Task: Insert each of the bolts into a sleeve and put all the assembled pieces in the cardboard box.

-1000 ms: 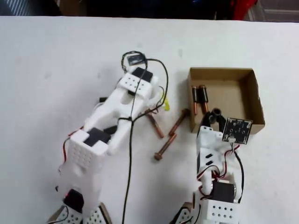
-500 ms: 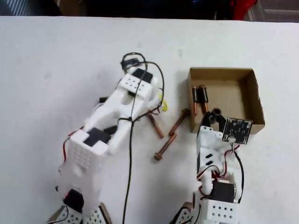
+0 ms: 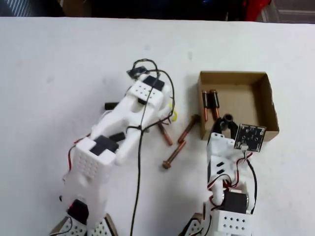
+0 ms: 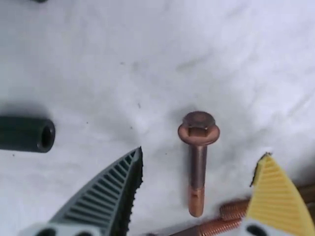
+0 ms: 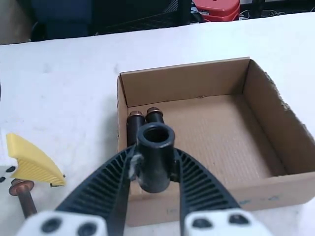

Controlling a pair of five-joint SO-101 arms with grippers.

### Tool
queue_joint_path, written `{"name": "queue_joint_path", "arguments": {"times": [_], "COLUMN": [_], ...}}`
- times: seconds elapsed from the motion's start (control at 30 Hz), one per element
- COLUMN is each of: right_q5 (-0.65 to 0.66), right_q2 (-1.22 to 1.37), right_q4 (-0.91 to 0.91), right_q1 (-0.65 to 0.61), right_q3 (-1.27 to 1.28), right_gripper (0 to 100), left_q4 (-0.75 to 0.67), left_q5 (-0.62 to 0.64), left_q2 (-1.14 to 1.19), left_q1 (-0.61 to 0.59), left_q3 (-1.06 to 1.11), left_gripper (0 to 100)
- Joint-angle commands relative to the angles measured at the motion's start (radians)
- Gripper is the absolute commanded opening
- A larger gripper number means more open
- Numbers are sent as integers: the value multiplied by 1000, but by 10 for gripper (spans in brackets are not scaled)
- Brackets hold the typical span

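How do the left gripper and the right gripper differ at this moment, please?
The left gripper is open and empty; the right gripper is shut on a black sleeve. The left gripper straddles a copper bolt lying on the table; the right gripper sits at the near wall of the cardboard box. Both have ribbed fingers.

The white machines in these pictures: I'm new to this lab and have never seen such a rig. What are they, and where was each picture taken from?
They are two small robot arms side by side, each ending in a two-fingered gripper. One picture looks down on the table from a fixed camera; the other two come from cameras on the arms' wrists. The left gripper is open over a loose copper-coloured bolt; more bolts and a spare sleeve lie on the table nearby. The right gripper is shut on a black sleeve at the near wall of the cardboard box, which holds two assembled pieces.
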Motion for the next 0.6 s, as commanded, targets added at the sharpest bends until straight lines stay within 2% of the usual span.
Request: {"name": "queue_joint_path", "arguments": {"times": [0.0, 0.17, 0.27, 0.4, 0.57], "right_q5": [-8, -8, -8, -8, -8], "right_q2": [-13, -13, -13, -13, -13], "right_q4": [-25, -25, -25, -25, -25], "right_q1": [7, 7, 7, 7, 7], "right_q3": [2, 2, 2, 2, 2], "right_gripper": [17, 17, 17, 17, 17], "left_q4": [3, -37, 3, 28, 26], "left_q5": [12, 5, 5, 5, 3], "left_q2": [5, 74, 96, 97, 97], "left_q1": [7, 4, -8, -16, -16], "left_q3": [-11, -34, -83, -104, -107], "left_gripper": [356, 198, 120, 80, 76]}}
